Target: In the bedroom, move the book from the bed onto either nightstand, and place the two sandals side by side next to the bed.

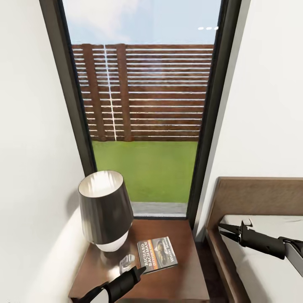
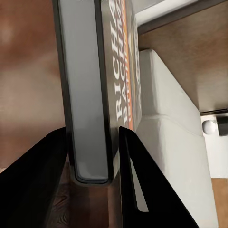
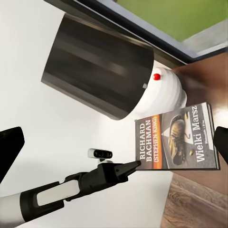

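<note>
The book (image 1: 157,253), with an orange-striped cover lettered RICHARD BACHMAN, is over the glossy dark brown nightstand (image 1: 187,273), beside the lamp. My left gripper (image 1: 142,269) is shut on its near corner. In the left wrist view the two black fingers (image 2: 45,180) press both faces of the book (image 2: 88,95). The right wrist view shows the book (image 3: 178,140) cover-up with the left gripper's tip at its edge. My right gripper (image 1: 229,227) hangs open over the bed (image 1: 261,240), with nothing between its fingers. The sandals are out of view.
A lamp (image 1: 103,206) with a dark shade and white base fills the nightstand's left rear. White walls stand close on both sides, with a tall dark-framed window (image 1: 145,105) straight ahead. The bed's brown headboard (image 1: 256,195) rises at the right.
</note>
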